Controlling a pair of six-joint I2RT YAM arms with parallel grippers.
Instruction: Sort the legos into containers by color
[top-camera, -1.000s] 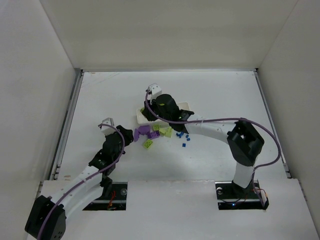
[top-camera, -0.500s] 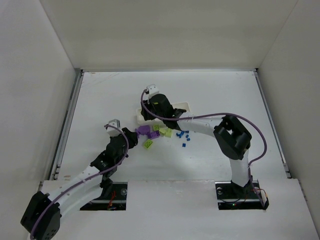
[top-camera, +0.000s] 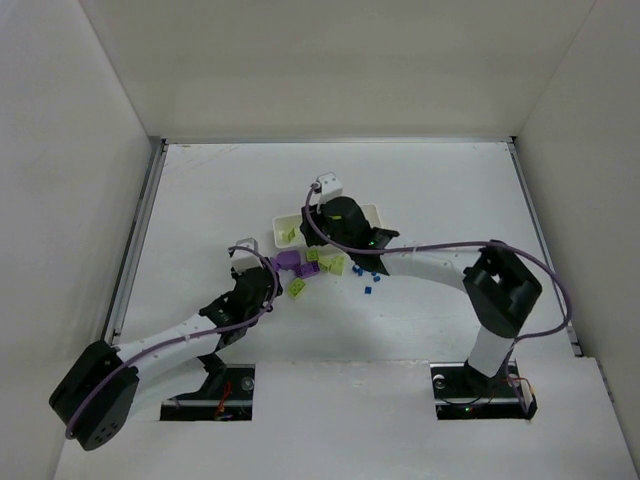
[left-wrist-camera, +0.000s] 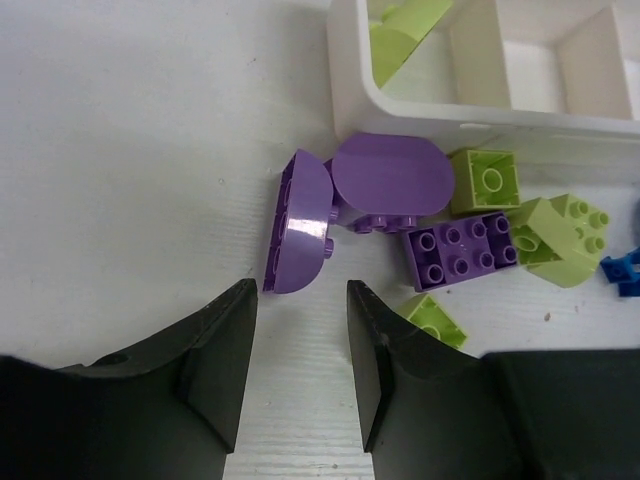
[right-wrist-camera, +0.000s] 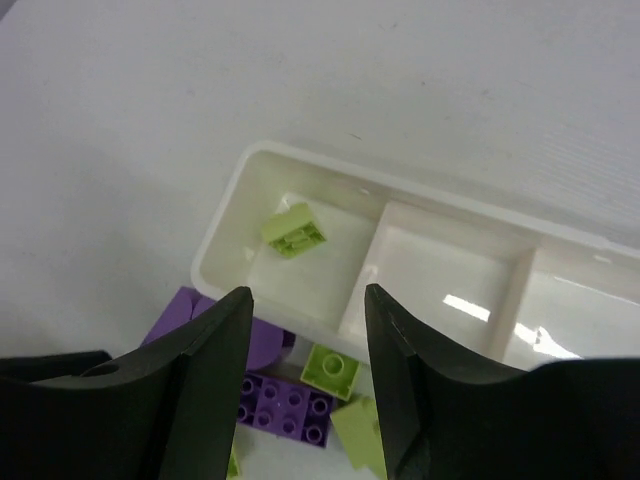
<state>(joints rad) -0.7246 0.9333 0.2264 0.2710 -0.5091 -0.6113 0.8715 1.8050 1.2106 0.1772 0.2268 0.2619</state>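
Both my jaws gape empty; purple rounded lego (left-wrist-camera: 298, 222) lies just ahead of the left jaws, tray (right-wrist-camera: 440, 270) below the right jaws, and that lego's curved face could squirt sideways if I close off-centre.

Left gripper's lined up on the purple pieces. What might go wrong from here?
The two rounded purple bricks touch, so the open left gripper may grab one and drag or topple the other. Other bricks crowd the tray wall; a push might shift the tray. The right gripper hangs over the tray next to them, so the grippers may clash.
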